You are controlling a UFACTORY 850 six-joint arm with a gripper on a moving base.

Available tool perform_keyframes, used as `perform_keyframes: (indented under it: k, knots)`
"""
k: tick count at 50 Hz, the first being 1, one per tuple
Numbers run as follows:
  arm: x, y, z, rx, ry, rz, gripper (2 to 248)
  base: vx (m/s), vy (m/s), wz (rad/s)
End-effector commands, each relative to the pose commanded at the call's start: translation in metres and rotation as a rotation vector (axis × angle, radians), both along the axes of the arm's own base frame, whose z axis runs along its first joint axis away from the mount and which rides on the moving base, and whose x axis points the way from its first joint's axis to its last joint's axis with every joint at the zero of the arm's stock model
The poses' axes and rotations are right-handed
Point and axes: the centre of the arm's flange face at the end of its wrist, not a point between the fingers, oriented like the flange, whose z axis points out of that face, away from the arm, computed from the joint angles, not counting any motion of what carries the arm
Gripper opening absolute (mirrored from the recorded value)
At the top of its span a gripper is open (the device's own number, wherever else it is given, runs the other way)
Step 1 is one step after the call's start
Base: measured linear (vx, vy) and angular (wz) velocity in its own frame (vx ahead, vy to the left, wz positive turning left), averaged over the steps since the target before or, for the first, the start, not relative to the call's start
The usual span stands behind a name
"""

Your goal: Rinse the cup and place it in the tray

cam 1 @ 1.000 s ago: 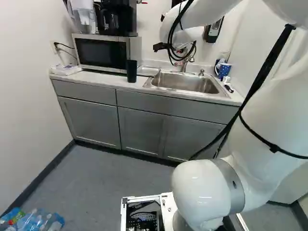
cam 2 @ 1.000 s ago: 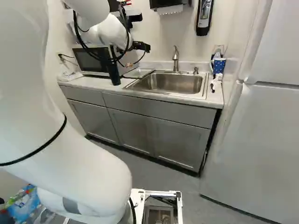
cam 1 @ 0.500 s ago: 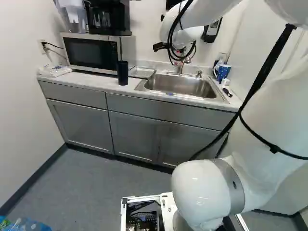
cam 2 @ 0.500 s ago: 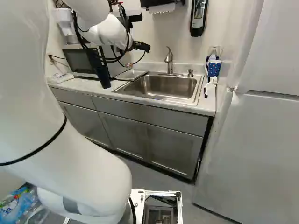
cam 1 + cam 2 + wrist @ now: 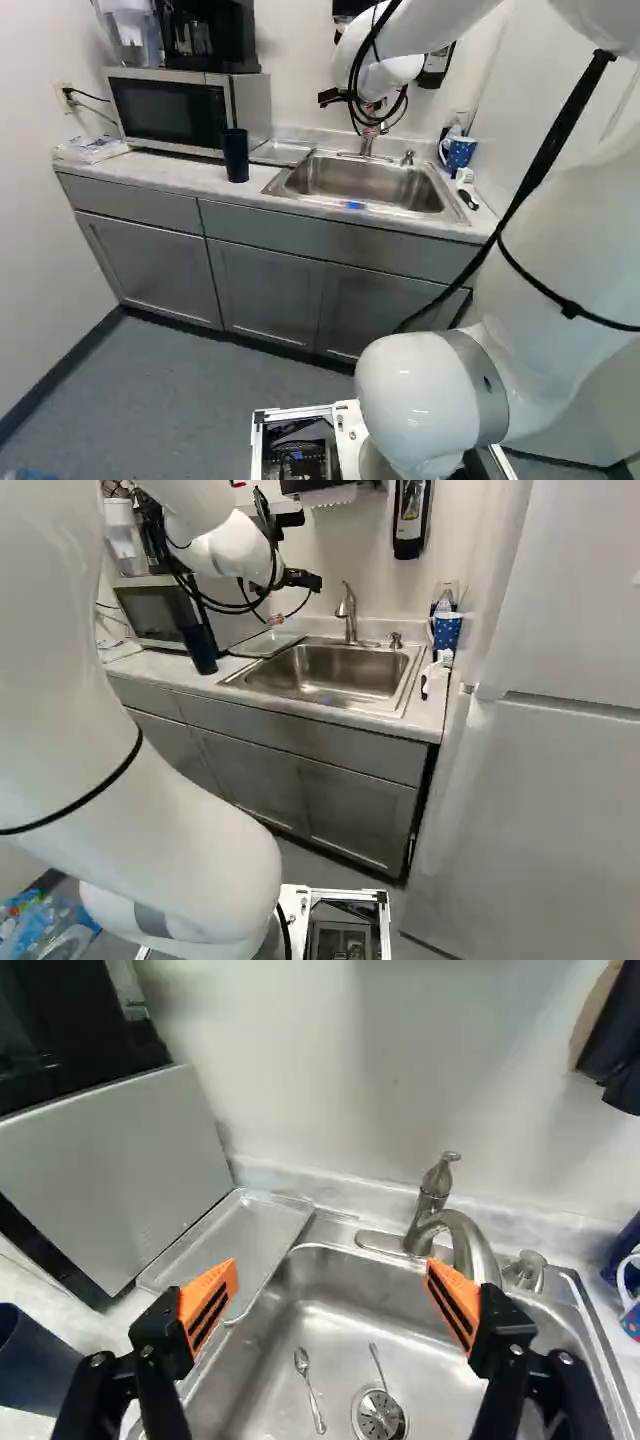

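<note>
Steel sink (image 5: 345,1322) holds a spoon (image 5: 303,1362) that only the wrist view shows, the fingers (image 5: 300,580) standing wide apart.

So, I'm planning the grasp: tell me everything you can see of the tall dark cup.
The tall, dark navy cup looks smooth, perhaps plastic, with no handle showing. It stands upright, mouth up, on the pale counter, between the silver microwave and the stainless sink. The open black gripper with orange pads isn't touching it. Its contents can't be seen.
</note>
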Motion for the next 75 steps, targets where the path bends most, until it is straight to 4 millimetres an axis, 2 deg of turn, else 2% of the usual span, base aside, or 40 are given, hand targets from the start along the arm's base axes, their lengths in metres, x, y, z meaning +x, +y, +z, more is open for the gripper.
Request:
perform_keyframes:
  k: [22, 36, 75]
  knots:
    - [0.0000, 0.0000, 0.0000, 0.000, 0.000, 0.000, 247, 0.056, -0.064, -0.007]
    - [0.0000, 0.0000, 0.0000, 0.000, 0.000, 0.000, 247, -0.016, -0.007, -0.102]
    - [0.0000, 0.0000, 0.0000, 0.000, 0.000, 0.000, 247, 0.004, 0.011, 0.051]
